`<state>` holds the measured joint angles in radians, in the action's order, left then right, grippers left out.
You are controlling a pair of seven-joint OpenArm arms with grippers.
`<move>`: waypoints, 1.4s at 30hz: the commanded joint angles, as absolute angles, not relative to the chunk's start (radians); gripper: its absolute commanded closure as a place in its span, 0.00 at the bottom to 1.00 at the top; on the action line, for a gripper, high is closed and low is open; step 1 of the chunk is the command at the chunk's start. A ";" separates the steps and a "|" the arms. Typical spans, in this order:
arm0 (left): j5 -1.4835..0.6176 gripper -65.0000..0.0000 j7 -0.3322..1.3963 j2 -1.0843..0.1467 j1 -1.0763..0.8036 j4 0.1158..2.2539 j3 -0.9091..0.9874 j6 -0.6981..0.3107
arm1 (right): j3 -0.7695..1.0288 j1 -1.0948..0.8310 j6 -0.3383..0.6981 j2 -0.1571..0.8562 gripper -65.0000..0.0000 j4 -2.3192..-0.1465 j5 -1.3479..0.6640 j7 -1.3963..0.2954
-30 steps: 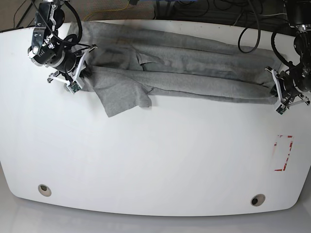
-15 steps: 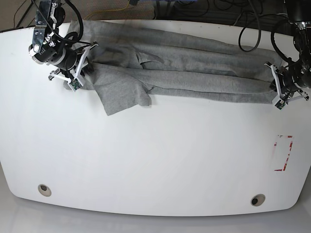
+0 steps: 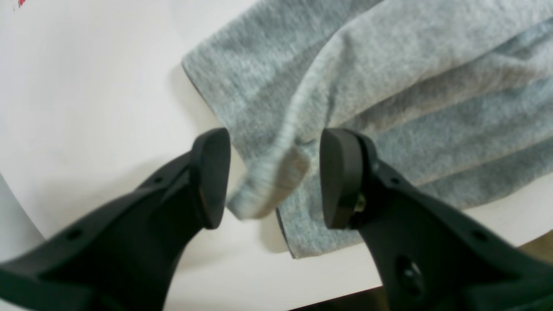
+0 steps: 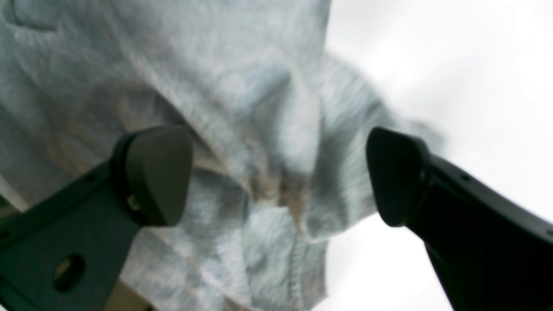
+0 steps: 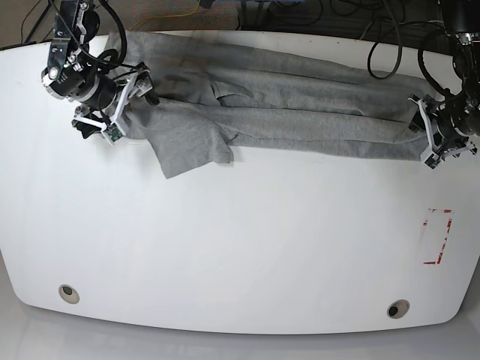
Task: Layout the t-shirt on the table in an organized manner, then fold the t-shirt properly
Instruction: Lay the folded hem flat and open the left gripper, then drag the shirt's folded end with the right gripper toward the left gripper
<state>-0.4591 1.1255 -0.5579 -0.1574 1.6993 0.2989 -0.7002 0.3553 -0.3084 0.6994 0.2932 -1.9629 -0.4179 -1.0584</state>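
Along the far edge of the large white smooth table (image 5: 225,247) lies the light heather-grey cotton t-shirt (image 5: 285,112), drawn out into a long rumpled band from about ten o'clock to about two o'clock in the base view. Its knit looks soft and flecked, gathered in lengthwise folds, and one flap, perhaps a sleeve, hangs toward the table's middle near ten o'clock.

At the band's ten o'clock end sits the right gripper (image 5: 129,101), black with white finger frames. In its wrist view the dark rounded pads (image 4: 157,172) stand wide apart, with bunched cloth lying loose between them and touching neither; that view is blurred, so the folds there are hard to read.

Toward six o'clock the tabletop is bare white, with a round metal grommet hole (image 5: 68,293) at about seven o'clock and a second grommet hole (image 5: 397,308) at about five o'clock. A small red-outlined rectangle mark (image 5: 437,237) sits near four o'clock.

At the band's two o'clock end is the left gripper (image 5: 424,139). Its wrist view shows the jaws parted, a rolled corner of hem (image 3: 268,190) lying between the black pads (image 3: 339,177) without being pinched. Dark cables (image 5: 382,52) loop behind the table's far edge. Any print on the shirt is not visible.
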 commanded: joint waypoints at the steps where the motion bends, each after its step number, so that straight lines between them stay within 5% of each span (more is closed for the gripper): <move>1: -0.464 0.53 1.121 -0.579 -0.145 1.721 0.346 -0.698 | 0.386 -0.271 0.698 0.277 0.05 -1.982 -0.424 -1.047; 21: -0.463 0.53 1.122 -0.576 -0.042 1.719 0.456 -0.698 | 0.329 0.113 0.698 0.226 0.06 -1.524 -0.423 -1.004; 42: -0.461 0.53 1.119 -0.576 -0.042 1.712 0.469 -0.698 | 0.211 0.145 0.698 0.189 0.06 -1.331 -0.420 -0.908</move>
